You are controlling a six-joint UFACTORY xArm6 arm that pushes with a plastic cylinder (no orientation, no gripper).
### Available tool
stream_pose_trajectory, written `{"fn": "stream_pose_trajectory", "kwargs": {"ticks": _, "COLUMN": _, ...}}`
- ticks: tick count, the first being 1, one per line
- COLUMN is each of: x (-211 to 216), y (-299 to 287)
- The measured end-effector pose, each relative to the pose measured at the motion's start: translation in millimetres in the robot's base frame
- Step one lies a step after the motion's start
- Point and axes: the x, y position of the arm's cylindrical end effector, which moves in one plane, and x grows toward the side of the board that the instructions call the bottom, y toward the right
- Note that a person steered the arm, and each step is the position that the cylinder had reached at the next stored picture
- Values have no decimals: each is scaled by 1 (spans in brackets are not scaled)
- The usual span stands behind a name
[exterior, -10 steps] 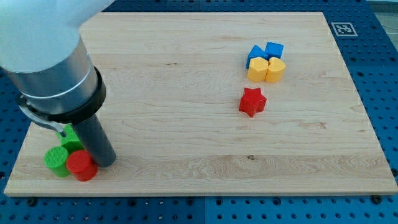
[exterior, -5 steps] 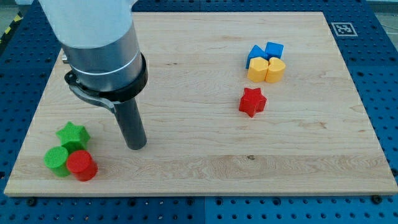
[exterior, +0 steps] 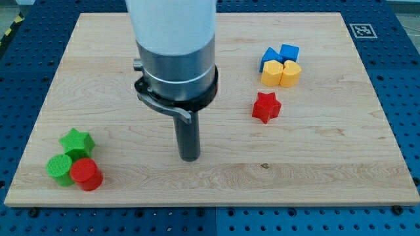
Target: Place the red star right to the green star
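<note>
Our tip [exterior: 189, 157] is a bare rod end with nothing to open or close; it grasps nothing and touches no block. Taking the tip as landmark, the red star [exterior: 266, 107] lies up and toward the view's right of it, apart, with bare wood between. The green star [exterior: 77, 141] lies well to the view's left of the tip, touching a green cylinder [exterior: 60, 169] and a red cylinder [exterior: 86, 174] near the wooden board [exterior: 315, 170]'s bottom-left corner. Farther up-right of the tip, beyond the red star, two blue blocks [exterior: 279, 55] and two yellow blocks [exterior: 281, 73] cluster together. Open wood lies between the tip and the green star.
</note>
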Motion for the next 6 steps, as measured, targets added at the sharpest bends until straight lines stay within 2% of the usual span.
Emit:
{"fn": "stream_pose_trajectory", "kwargs": {"ticks": 2, "x": 12, "y": 41}}
{"fn": "stream_pose_trajectory", "kwargs": {"ticks": 4, "x": 12, "y": 114}}
{"fn": "stream_pose_trajectory", "kwargs": {"ticks": 6, "x": 12, "y": 119}}
